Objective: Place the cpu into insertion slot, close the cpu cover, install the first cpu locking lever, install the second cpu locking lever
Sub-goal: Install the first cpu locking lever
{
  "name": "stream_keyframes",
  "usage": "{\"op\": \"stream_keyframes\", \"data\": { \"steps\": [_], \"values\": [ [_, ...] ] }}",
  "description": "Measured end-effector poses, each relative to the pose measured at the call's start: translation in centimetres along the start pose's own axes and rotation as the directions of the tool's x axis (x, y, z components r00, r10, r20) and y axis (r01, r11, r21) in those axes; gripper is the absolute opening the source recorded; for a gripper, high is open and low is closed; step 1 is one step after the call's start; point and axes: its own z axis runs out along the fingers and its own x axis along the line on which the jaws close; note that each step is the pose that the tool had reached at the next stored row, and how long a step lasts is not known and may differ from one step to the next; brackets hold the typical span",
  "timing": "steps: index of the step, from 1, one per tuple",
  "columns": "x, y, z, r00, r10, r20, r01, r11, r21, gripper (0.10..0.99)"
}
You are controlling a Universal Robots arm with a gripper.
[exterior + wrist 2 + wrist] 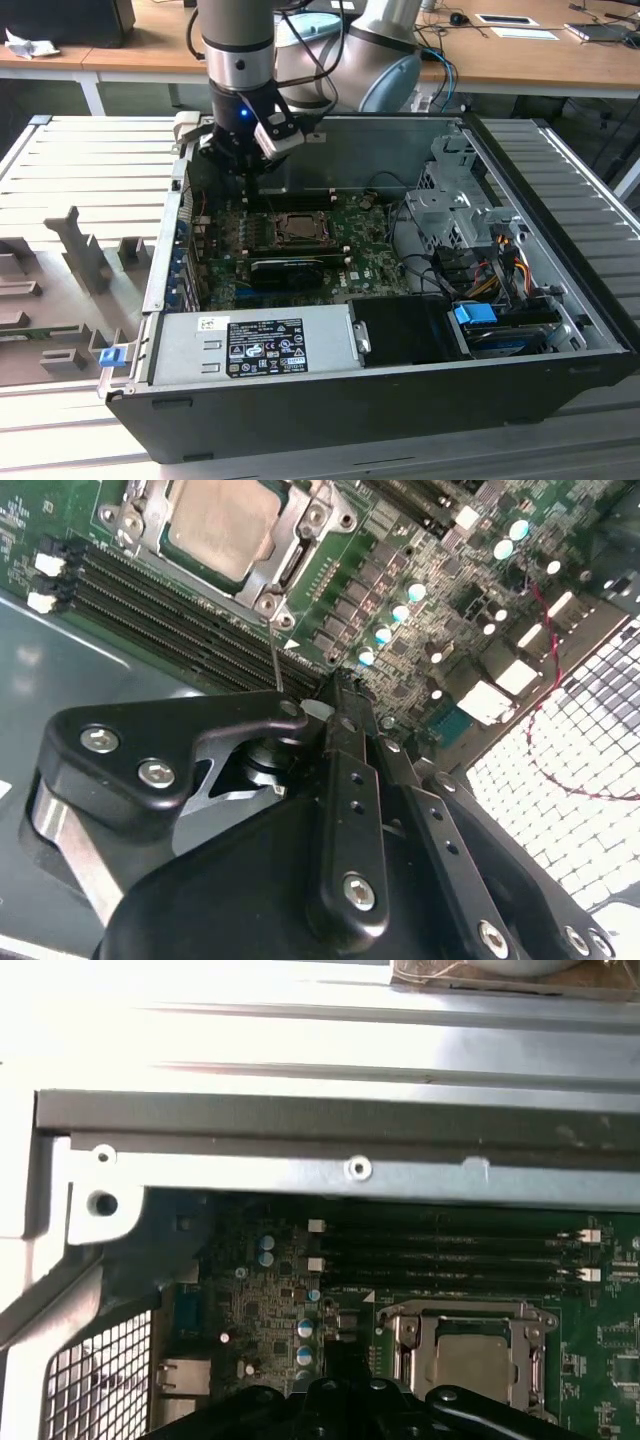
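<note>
Two black metal fingers [345,770] of the gripper [335,695] are clenched tight, with nothing seen between them. The tips hang low over the green motherboard [370,250], at its far side toward the exterior view's left. A thin wire lever [272,660] stands just beside the tips; contact cannot be told. The cpu [215,520], flat, square, pale matt metal, lies in the insertion slot [395,1330]. The cpu cover [300,540], a dull silver frame, lies flat around its face. The open dark computer case [400,400] rests on a ribbed metal bench [90,160].
</note>
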Motion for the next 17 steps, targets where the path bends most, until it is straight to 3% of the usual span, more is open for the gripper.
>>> {"op": "stream_keyframes", "data": {
  "steps": [17],
  "values": [
    [0.07,0.92,0.06,1.0,-0.007,-0.0005,0.007,1.0,0.0,0.106]
  ]
}}
